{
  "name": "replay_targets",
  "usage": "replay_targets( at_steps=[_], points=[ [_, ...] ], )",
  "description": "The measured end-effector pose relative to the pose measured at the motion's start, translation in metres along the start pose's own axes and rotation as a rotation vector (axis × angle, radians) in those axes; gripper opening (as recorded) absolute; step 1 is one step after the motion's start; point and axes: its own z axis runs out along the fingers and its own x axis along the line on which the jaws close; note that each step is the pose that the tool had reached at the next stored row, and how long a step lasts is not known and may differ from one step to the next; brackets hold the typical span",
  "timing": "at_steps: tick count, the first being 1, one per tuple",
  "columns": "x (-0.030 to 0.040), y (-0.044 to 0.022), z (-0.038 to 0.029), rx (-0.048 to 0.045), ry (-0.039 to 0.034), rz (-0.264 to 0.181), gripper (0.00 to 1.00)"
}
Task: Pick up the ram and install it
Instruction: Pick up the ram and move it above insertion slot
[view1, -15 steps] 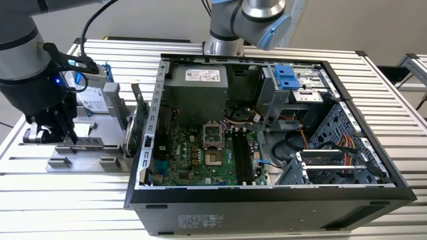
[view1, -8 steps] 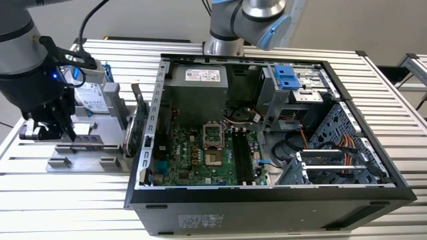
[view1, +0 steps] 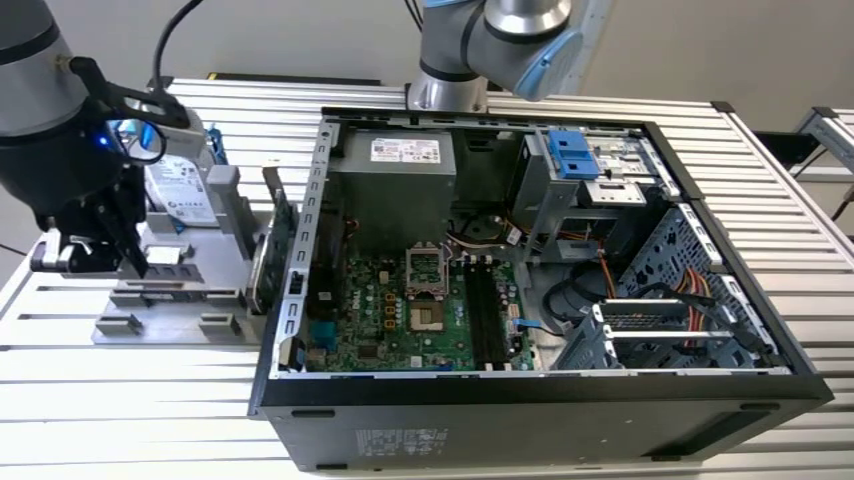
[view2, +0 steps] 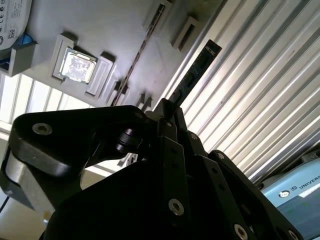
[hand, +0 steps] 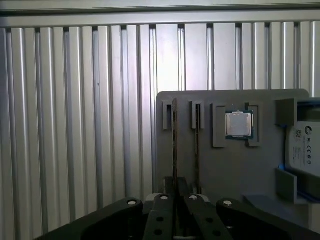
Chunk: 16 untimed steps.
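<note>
1. The gripper (hand: 177, 195) is clenching on the ram (hand: 175, 140); in the second wrist view its fingertips (view2: 167, 107) are pinching the ram (view2: 195, 70) near its middle, with no gap showing between them.
2. The ram is lying edge-on in the first wrist view, a thin dark line; its long axis is running parallel to the table's ribs; one end is pointing away from the fingertips, out past the fixture's edge in the second wrist view, a pale label showing at that end.
3. Whether the ram is clear of its slot I cannot tell.
4. Just beside it a second stick (hand: 197, 145) is sitting in its own slot in the grey fixture (hand: 230, 170), parallel to the ram.
5. Further along the fixture a chip (hand: 239, 124) is lying flat in a square pocket; beyond that a drive (hand: 305, 150) is resting in a blue frame.
6. In the exterior view the gripper (view1: 120, 250) is hanging over the fixture (view1: 160, 320) at the exterior view's left; a card (view1: 274, 255) is standing upright between fixture and case.
7. The case (view1: 534, 400) is lying open on the table (view1: 134, 400), its board (view1: 400, 310) facing up, well apart from the ram.
</note>
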Motion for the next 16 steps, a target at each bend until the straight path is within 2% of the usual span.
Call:
replay_targets(
  at_steps=[16],
  points=[
    [0.0001,0.0005,-0.0156,-0.0001,0.0001,0.0,0.0]
  ],
)
